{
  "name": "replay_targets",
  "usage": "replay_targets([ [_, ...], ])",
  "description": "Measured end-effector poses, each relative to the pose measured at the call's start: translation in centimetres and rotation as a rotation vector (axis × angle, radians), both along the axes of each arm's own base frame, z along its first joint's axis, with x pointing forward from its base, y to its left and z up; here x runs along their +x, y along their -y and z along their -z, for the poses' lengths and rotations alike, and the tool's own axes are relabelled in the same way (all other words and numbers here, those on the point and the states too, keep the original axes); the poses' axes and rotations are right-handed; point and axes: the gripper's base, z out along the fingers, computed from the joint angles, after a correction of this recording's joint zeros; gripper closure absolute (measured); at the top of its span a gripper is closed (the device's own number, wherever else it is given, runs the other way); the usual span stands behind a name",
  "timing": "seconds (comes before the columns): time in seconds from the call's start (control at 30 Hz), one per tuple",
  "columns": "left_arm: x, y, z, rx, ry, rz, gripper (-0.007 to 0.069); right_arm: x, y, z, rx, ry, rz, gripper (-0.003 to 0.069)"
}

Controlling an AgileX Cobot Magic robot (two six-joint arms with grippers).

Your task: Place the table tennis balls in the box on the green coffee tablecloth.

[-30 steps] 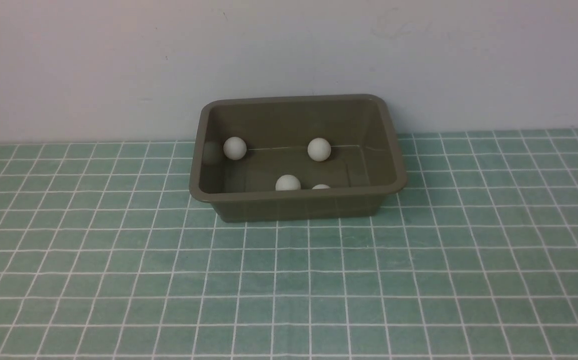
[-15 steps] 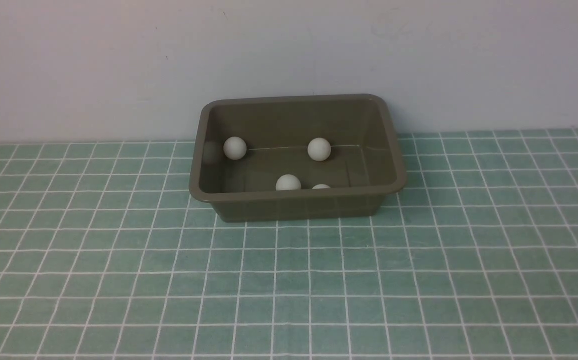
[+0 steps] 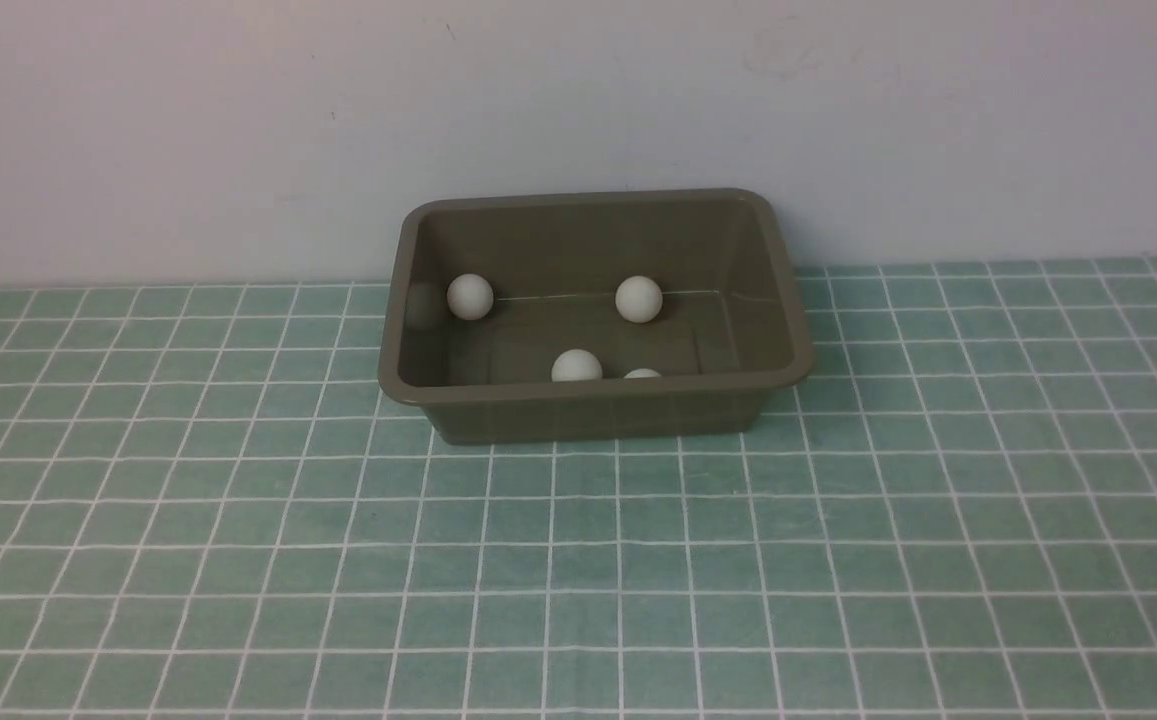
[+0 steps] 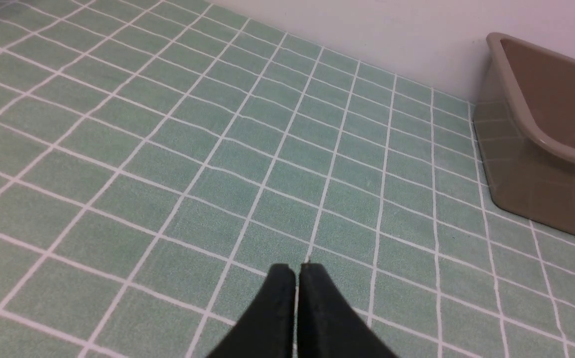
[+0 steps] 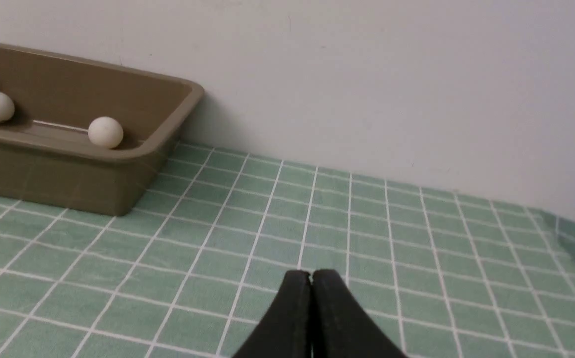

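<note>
Table tennis balls (image 3: 576, 366) are seen inside the box (image 3: 593, 405), upper centre of the front view (four visible; a fifth may be hidden by the near wall). Left end effector (image 4: 296, 271) and right end effector (image 5: 311, 277) are pressed closed, empty, above the green coffee tablecloth (image 3: 578, 560), the left parked, the right still moving.

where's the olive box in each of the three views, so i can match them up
Front view: box centre, against the wall, on the tablecloth.
Left wrist view: one corner at the right edge.
Right wrist view: one end at upper left.
Shared landmark: the box's rolled rim.
</note>
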Motion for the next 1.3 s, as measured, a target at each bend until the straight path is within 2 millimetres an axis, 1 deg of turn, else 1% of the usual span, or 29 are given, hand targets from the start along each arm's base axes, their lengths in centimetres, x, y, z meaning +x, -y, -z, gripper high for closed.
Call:
replay_targets([
  [0.17,0.0,0.0,0.0,0.0,0.0,0.0,0.0629,0.6,-0.1,3.3,0.067,-0.061,-0.001,0.0675],
  [0.27,0.0,0.0,0.0,0.0,0.001,0.0,0.0629,0.6,-0.2,4.4,0.097,-0.092,-0.003,0.0675],
  [0.57,0.0,0.0,0.0,0.0,0.001,0.0,0.0629,0.7,-0.3,4.4,0.14,-0.08,-0.004,0.0675],
  [1.3,0.0,0.0,0.0,0.0,0.001,0.0,0.0629,0.7,-0.3,4.4,0.145,-0.081,-0.005,0.0675],
])
